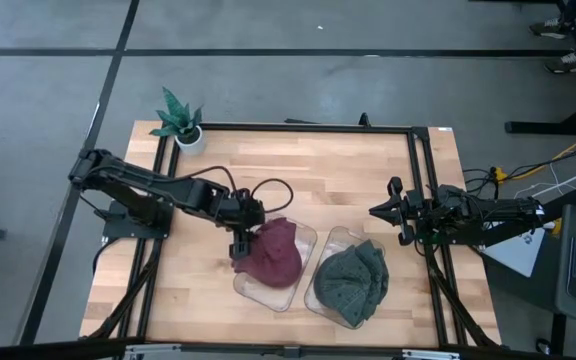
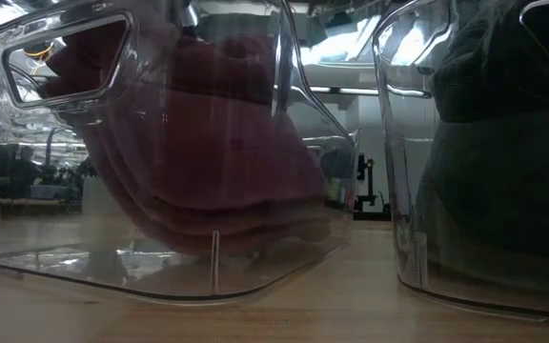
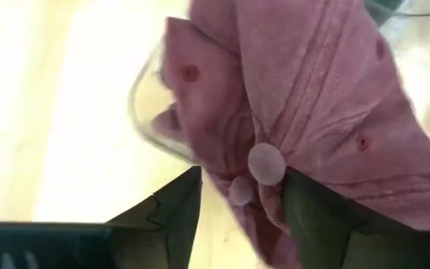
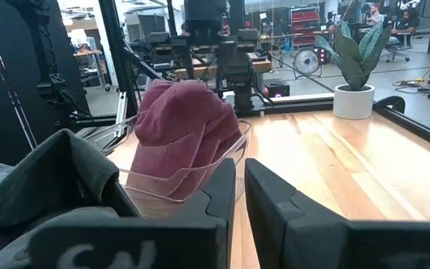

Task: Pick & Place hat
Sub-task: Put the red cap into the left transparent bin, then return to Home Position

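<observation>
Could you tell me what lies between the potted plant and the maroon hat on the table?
In the high view, only bare wooden tabletop and the left arm with its cable loop lie between the potted plant and the maroon hat.

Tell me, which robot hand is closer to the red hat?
The left. The left hand is right at the red hat, at its edge over the clear bin. The right hand waits farther off, beyond the green hat, near the table's right side.
</observation>
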`<state>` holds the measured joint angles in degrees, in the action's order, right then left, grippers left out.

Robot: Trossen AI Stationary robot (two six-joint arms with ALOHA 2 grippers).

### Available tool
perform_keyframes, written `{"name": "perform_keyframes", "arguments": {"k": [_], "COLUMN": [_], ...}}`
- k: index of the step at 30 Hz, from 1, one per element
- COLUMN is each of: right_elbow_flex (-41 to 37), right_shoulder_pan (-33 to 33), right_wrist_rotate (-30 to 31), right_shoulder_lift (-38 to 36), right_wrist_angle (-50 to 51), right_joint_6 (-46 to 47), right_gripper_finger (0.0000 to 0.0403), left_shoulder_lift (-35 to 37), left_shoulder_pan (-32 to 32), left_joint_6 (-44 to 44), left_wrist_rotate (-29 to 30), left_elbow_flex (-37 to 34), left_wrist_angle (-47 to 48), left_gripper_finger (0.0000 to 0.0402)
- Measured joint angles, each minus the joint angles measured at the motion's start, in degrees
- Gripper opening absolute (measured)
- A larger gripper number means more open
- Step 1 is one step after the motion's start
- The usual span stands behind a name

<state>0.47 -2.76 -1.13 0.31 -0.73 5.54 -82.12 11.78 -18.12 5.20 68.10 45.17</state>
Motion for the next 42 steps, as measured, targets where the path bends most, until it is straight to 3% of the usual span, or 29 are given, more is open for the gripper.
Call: {"name": "perform_keyframes", "arguments": {"k": [14,28,34,37,42], "right_elbow_flex": [0.00,0.00,0.00,0.00,0.00], "right_shoulder_pan": [-0.01,0.00,0.00,0.01,-0.01], "right_wrist_rotate": [0.00,0.00,0.00,0.00,0.00], "right_shoulder_lift": [0.01,0.01,-0.01,0.01,0.01], "right_wrist_angle": [0.00,0.01,0.00,0.01,0.00], "right_joint_6": [0.00,0.00,0.00,0.00,0.00], "right_gripper_finger": [0.0034,0.0034,0.0034,0.0034,0.0034], "left_shoulder_lift": [2.05,12.00,17.04,20.95,30.17], "left_shoulder_pan": [-0.65,-0.36,-3.18,-5.80,-10.56], "left_joint_6": [-0.64,1.83,11.14,14.20,14.44], "left_wrist_rotate": [0.23,0.96,5.82,7.42,8.25], "left_elbow_flex": [0.00,0.04,-0.11,-3.94,-17.40], "left_wrist_angle": [1.11,-5.92,-8.81,-12.60,-25.53], "left_gripper_finger": [0.0235,0.0237,0.0237,0.0237,0.0237]}}
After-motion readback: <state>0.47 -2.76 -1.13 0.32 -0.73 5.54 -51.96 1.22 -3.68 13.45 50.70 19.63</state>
